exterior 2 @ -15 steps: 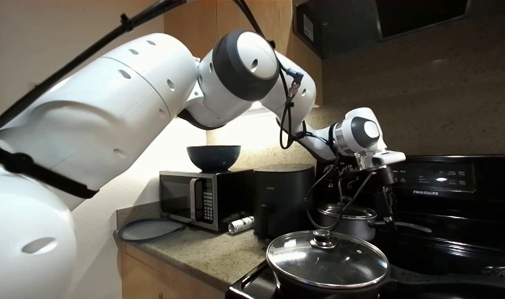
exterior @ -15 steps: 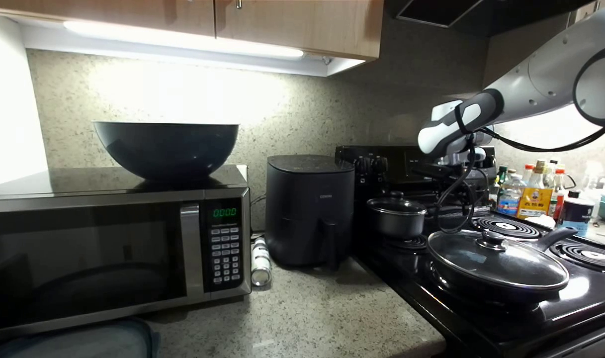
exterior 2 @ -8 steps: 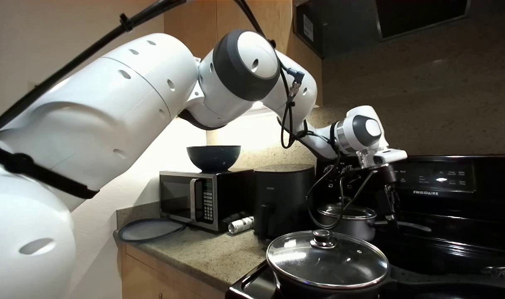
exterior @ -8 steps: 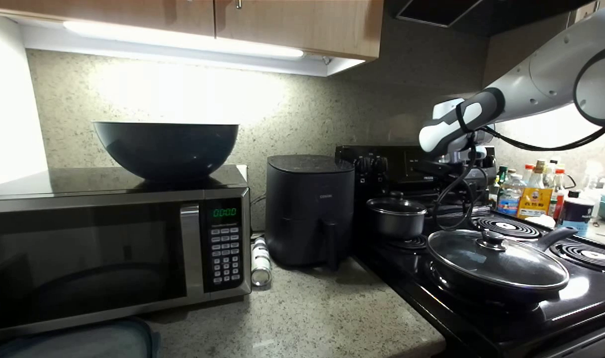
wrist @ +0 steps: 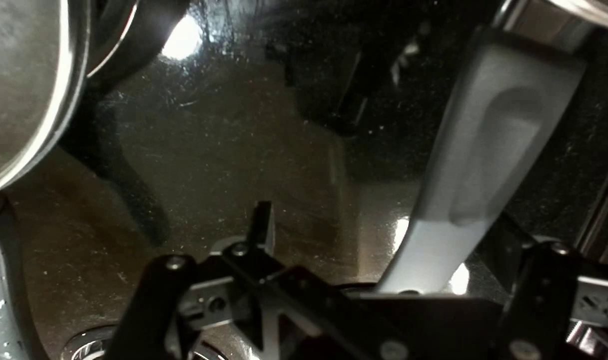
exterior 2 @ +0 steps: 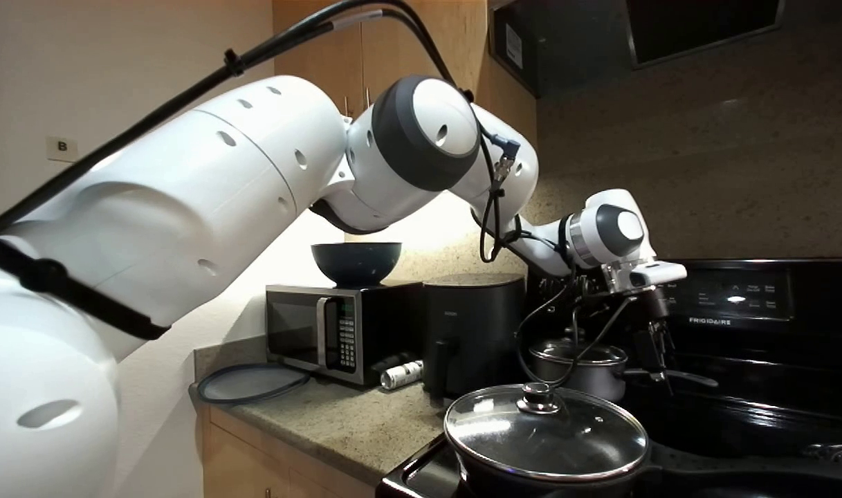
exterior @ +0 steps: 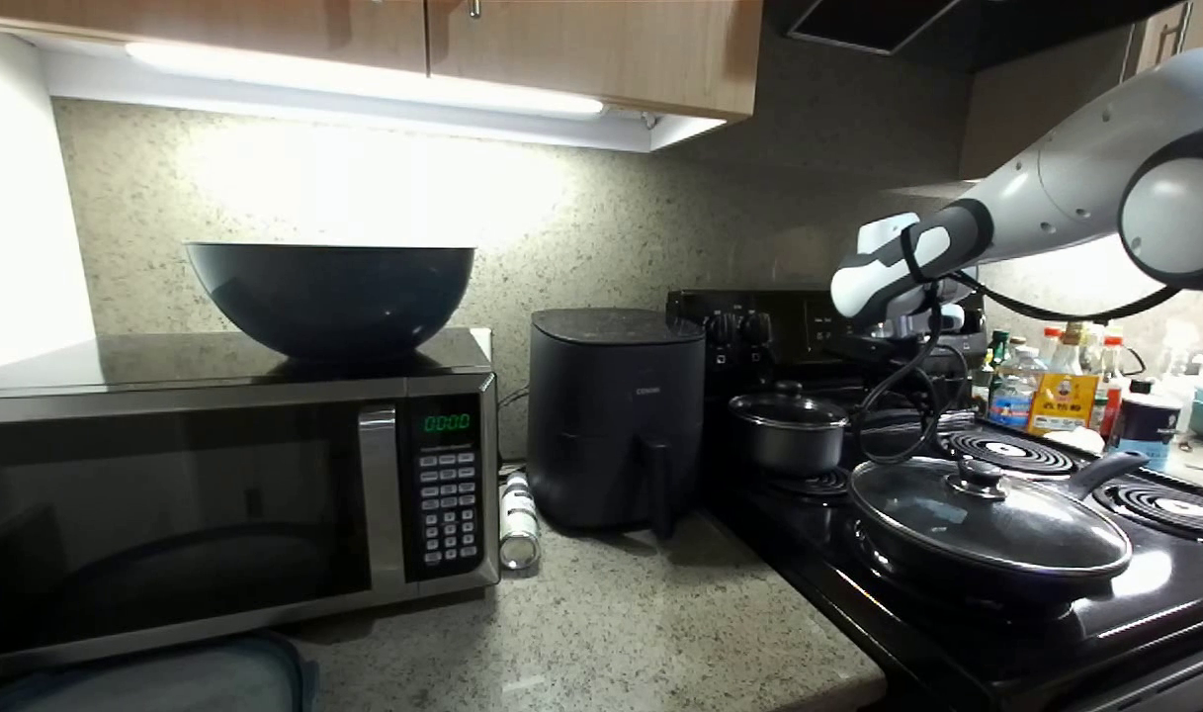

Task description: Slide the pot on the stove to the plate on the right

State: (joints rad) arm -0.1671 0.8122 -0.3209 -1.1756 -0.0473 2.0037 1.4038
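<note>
The small dark pot (exterior: 791, 443) with its glass lid stands on a rear burner of the black stove (exterior: 1169, 603), beside the air fryer. It also shows in an exterior view (exterior 2: 590, 379), its handle pointing right. In the wrist view the pot's grey handle (wrist: 483, 140) runs down between the spread fingers of my gripper (wrist: 386, 232). The gripper is open, with gaps on both sides of the handle. In an exterior view the gripper (exterior 2: 659, 363) hangs at the handle. A bare coil burner (exterior: 1006, 450) lies right of the pot. A round, flat plate-like thing lies on the counter in front of the microwave.
A wide lidded pan (exterior: 991, 524) stands on a front burner, its handle (wrist: 4, 295) at lower left in the wrist view. The air fryer (exterior: 616, 420) stands left of the pot. Bottles (exterior: 1061, 381) stand beyond the stove's right side. Cables hang from the wrist.
The arm and gripper have moved down, and slightly right in an exterior view, closer to the pot's handle. The pot and pan have not moved.
</note>
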